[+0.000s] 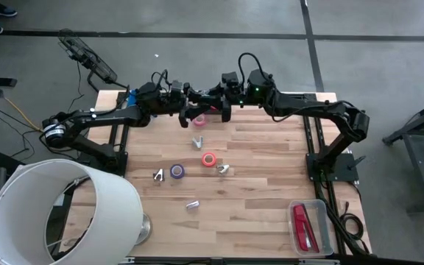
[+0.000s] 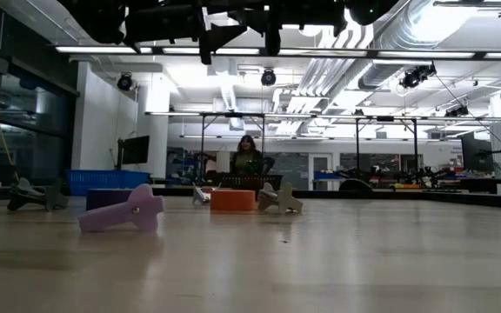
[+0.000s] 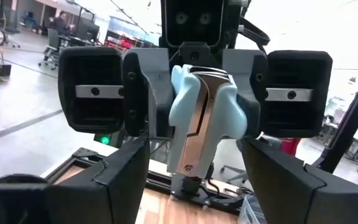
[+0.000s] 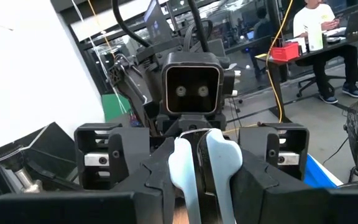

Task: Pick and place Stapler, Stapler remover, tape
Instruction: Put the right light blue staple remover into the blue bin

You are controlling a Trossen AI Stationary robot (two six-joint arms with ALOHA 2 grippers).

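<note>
- As the two arms met above the table's [image 1: 271, 199] far edge, I read it as a hand-over in mid-air, not a pick.
- Left gripper [image 1: 188, 110]: fingers spread wide, one each side of the remover's lower end and not touching it. I judged it was placed there to receive.
- Remover [image 3: 197, 118]: pale blue, upright, held clear of the table between the two grippers.
- Right gripper [image 1: 212, 109]: pinching the remover across its body, which kept it steady for the other hand.
- Tape: the pink roll [image 1: 199, 121] lay just under the grippers, with the purple [image 1: 177, 171] and red [image 1: 209, 159] rolls mid-table, well apart, all unpicked.
- Stapler [image 1: 302, 224]: lying in the clear tray [image 1: 322, 210] at the near right corner, so I judged that part done.
</note>
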